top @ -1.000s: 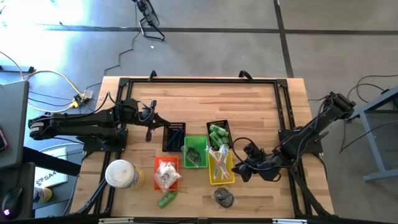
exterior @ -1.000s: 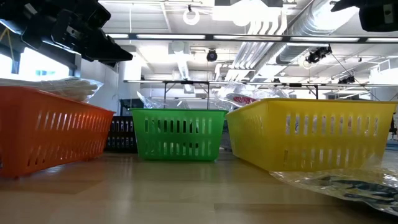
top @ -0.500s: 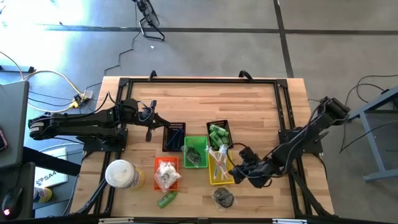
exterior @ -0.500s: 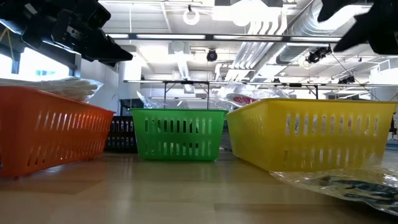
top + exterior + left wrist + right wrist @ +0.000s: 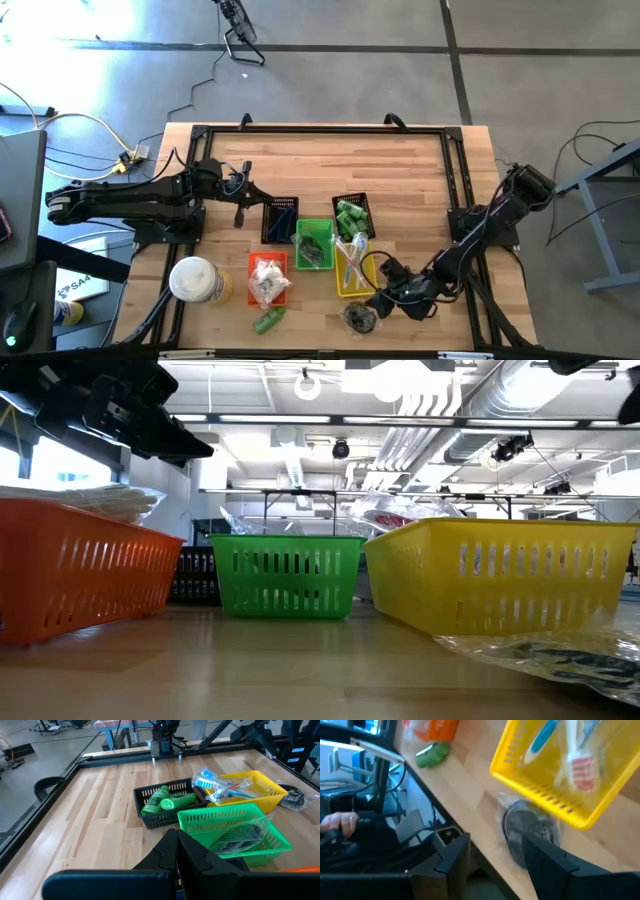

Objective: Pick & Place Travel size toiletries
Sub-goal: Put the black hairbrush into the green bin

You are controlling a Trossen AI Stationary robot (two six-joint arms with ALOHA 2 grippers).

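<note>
While the left pincer [image 5: 240,213] waited closed over the tabletop [image 5: 400,170] beside the black basket [image 5: 280,220], a green tube [image 5: 267,321] lay loose near the front edge. Further right, a wrapped dark piece [image 5: 358,316] lay just in front of the yellow basket [image 5: 355,265]. The right pincer [image 5: 378,305], fingers apart and empty, hovered just right of it, clearly the nearer arm.

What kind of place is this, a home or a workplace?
Probably a workshop or lab hall: a bare concrete floor around the wooden table, exposed ceiling ducts overhead, and loose cables beside the table.
</note>
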